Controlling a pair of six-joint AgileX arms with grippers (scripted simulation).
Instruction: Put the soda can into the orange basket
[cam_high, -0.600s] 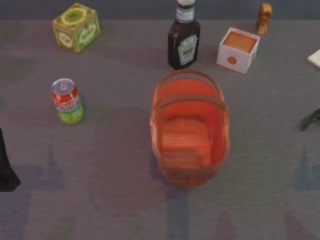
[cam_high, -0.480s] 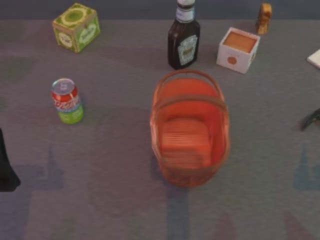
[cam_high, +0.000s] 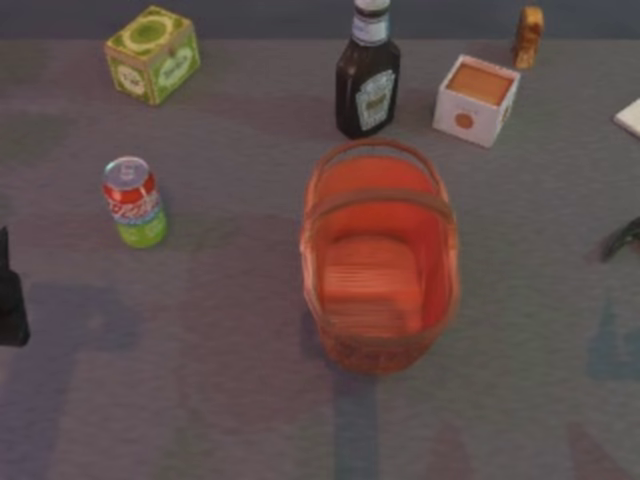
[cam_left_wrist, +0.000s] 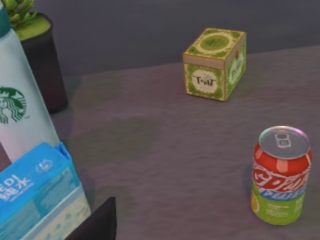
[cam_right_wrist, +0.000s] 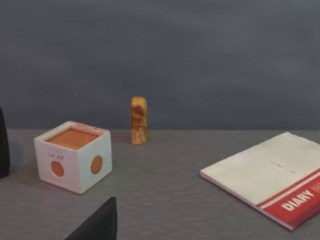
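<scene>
Top camera looks down; wrist cameras sit low, sharing its table

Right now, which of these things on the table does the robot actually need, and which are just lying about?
Needed:
soda can, standing upright
orange basket, nothing in it
left gripper, at the table's left edge

Lying about:
green box
sauce bottle
white box
small stone block
diary
</scene>
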